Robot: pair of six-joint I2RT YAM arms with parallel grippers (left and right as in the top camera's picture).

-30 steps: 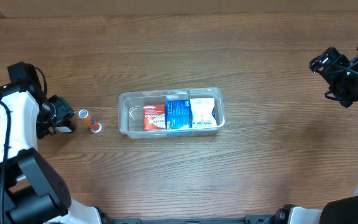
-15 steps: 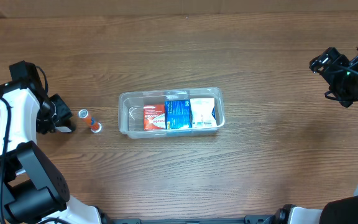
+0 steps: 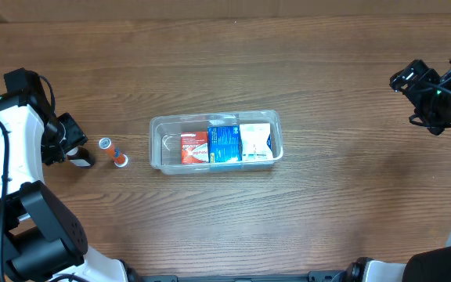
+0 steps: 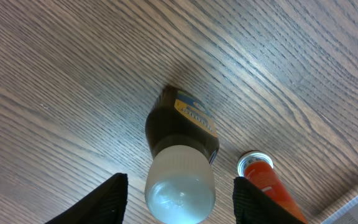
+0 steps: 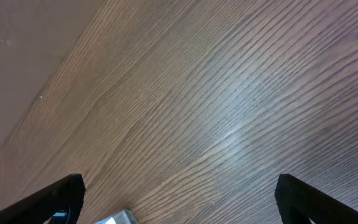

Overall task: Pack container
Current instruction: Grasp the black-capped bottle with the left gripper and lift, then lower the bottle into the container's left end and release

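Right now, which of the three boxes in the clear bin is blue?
The middle box is blue; a red box lies to its left and a white box to its right.

Robot workbench: bare wood-grain table (image 3: 225,70)

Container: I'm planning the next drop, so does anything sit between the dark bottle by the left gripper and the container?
Yes. The orange bottle lies right beside the dark bottle, on its side toward the container. Nothing else visible lies between them.
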